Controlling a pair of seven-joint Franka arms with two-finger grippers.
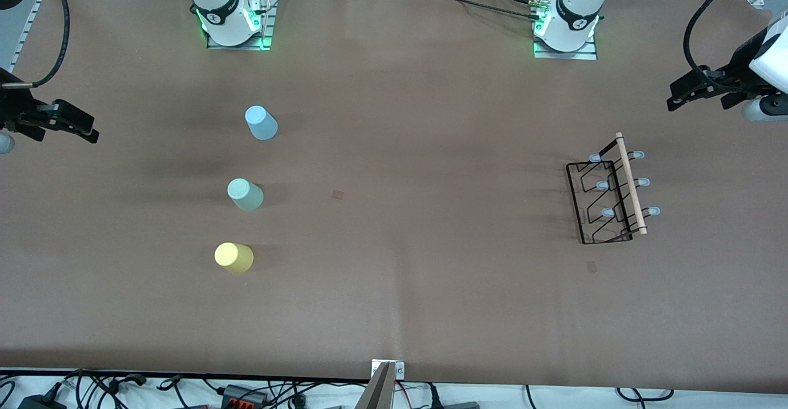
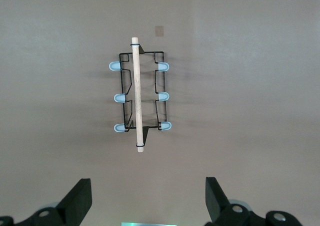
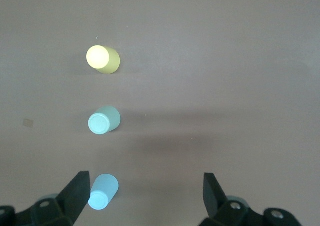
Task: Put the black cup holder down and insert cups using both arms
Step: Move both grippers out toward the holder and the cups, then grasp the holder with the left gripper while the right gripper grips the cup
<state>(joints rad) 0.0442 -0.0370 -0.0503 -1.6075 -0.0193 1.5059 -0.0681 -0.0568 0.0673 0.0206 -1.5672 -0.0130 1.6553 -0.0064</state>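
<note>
Front and wrist views of a brown surface (image 1: 394,310) with two arms at rest. The black cup holder (image 1: 606,196) stood upright toward the left arm's end of the surface, its light wooden rod handle (image 1: 631,183) running along its top and its six pale grey-tipped pegs (image 1: 643,182) projecting in two rows of three, one row on each side of the rod.

Three cups stood upside down in a row toward the right arm's end of the surface, well apart from the holder and from one another. The light blue cup (image 1: 261,122) was farthest from the front camera, the pale grey-green cup (image 1: 245,194) lay between the other two, and the yellow cup (image 1: 233,257) was nearest to the front camera.

The left gripper (image 1: 699,92) hung above the edge of the surface at the left arm's end, jaws spread wide and holding nothing; in the left wrist view the holder (image 2: 140,98) showed between the two black fingers (image 2: 80,198). The right gripper (image 1: 64,125) hung above the edge at the right arm's end, jaws likewise wide and empty; in the right wrist view the light blue cup (image 3: 102,191) showed just beside one finger (image 3: 77,193), with the grey-green cup (image 3: 104,120) and yellow cup (image 3: 102,58) in line with it.
</note>
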